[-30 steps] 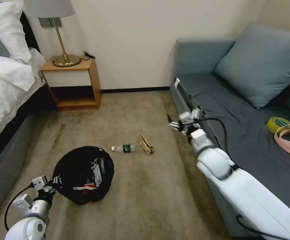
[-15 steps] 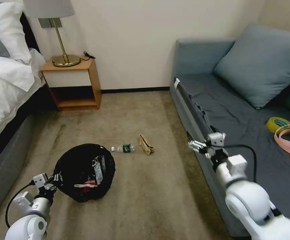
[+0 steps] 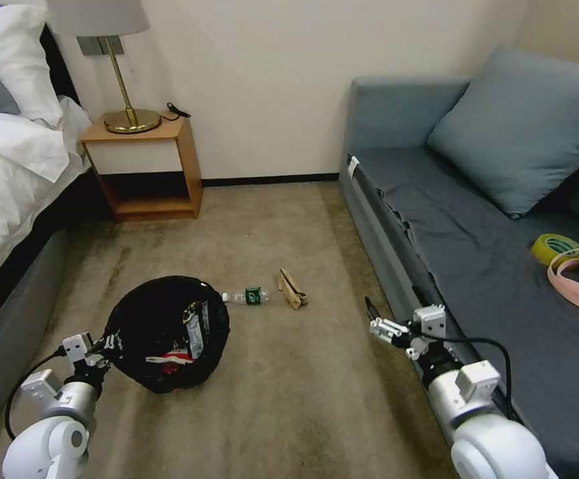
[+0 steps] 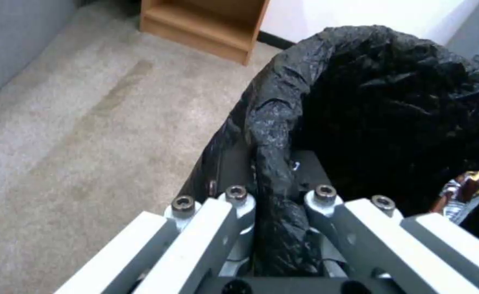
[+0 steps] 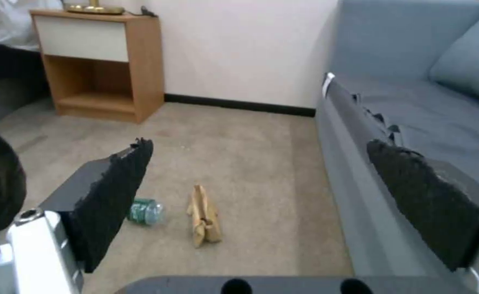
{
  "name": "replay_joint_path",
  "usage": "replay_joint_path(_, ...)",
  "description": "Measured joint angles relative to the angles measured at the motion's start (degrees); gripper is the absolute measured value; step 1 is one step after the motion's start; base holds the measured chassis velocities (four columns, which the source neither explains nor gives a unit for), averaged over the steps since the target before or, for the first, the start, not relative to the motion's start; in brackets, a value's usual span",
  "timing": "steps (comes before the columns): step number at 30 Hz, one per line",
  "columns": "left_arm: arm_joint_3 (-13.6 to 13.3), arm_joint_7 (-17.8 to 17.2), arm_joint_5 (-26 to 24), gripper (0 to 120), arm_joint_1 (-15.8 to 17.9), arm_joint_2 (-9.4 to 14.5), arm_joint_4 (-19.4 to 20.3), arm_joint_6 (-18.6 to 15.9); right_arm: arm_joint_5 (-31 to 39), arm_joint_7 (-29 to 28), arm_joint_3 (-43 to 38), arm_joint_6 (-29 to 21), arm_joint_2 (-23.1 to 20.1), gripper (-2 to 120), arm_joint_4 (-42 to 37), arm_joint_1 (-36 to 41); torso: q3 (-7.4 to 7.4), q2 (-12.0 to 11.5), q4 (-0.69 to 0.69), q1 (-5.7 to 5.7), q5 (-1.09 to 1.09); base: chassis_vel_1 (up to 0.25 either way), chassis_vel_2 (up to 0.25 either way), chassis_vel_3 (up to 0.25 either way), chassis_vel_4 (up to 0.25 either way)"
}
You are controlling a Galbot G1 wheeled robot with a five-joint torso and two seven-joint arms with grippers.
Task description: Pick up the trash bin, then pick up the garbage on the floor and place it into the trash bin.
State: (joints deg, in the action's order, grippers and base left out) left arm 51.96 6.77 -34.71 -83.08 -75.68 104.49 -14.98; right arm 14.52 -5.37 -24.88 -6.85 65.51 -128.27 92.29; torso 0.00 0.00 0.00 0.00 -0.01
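Left pincer point(image 3: 106, 344) clamped on black-bagged rim of trash bin point(image 3: 169, 339), low at left over carpet point(image 3: 289, 399); wrappers point(image 3: 193, 332) inside. Right pincer point(image 3: 377, 320) spread wide, holding nothing, beside sofa point(image 3: 475, 266) edge. Bottle point(image 3: 246, 296) and folded cardboard point(image 3: 292, 289) on carpet, just beyond bin.

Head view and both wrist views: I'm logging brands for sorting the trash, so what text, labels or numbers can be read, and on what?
No text can be read.
Clear plastic bottle with green label on the carpet: print too small.
Silver-and-dark snack wrapper in the black-bag-lined round trash bin: markings blurred.
Red-and-white snack wrapper in the bin: no legible letters.
Tan folded cardboard piece: plain.
Yellow tape roll on the sofa: no readable print.
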Motion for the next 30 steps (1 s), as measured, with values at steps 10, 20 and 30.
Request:
replay_joint_path(10, 0.3, -0.1, -1.0, 5, -0.4, 1.3, 0.7, -0.1, -1.2, 0.7, 1.6, 0.7, 0.7, 100, 0.6, 0.1, 0.0, 0.0, 0.0, 0.0, 0.01, 0.0, 0.0, 0.0, 0.0)
replay_joint_path(20, -0.5, -0.4, -1.7, 5, -0.8, 0.4, 2.6, -0.7, -1.0, 1.1, 1.5, 0.7, 0.4, 100, 0.6, 0.7, 0.0, 0.0, 0.0, 0.0, 0.01, 0.0, 0.0, 0.0, 0.0)
replay_joint_path(30, -0.7, -0.4, -2.3, 5, -0.6, 0.4, 3.4, -1.1, -0.9, 1.4, 1.4, 0.8, 0.5, 100, 0.6, 1.0, 0.0, 0.0, 0.0, 0.0, 0.01, 0.0, 0.0, 0.0, 0.0)
